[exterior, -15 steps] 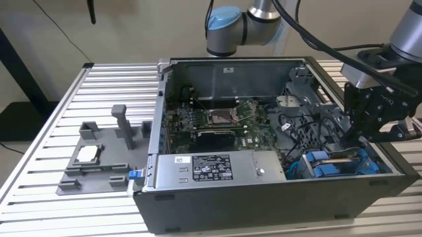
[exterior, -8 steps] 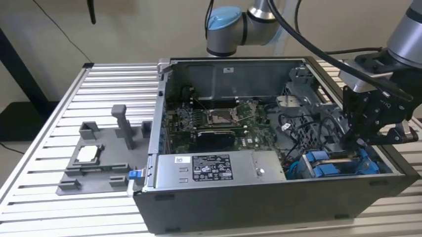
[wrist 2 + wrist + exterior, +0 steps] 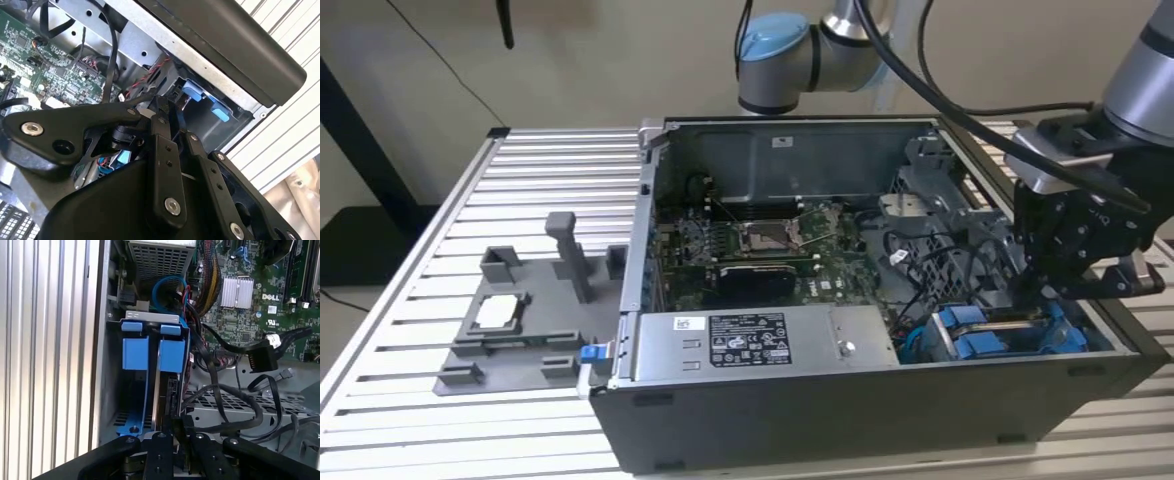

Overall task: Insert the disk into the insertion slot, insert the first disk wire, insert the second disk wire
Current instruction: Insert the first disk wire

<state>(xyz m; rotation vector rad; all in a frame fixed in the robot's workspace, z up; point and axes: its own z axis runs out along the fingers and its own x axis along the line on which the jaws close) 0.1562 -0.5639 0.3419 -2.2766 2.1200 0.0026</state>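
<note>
The disk stands edge-on in its bright blue carrier inside the insertion slot, the grey metal bay at the case's front corner on the exterior view's right. There its blue tabs show just below my gripper. In both wrist views my gripper sits right at the disk's near edge, fingertips close together and shut on a black wire plug. A second blue carrier sits beside the disk. One loose black wire plug lies on the metal floor next to the bay.
A silver labelled power-supply box fills the case's front, with the motherboard behind it. Black cables cross beside the bay. A grey plastic tray with posts rests on the slatted table.
</note>
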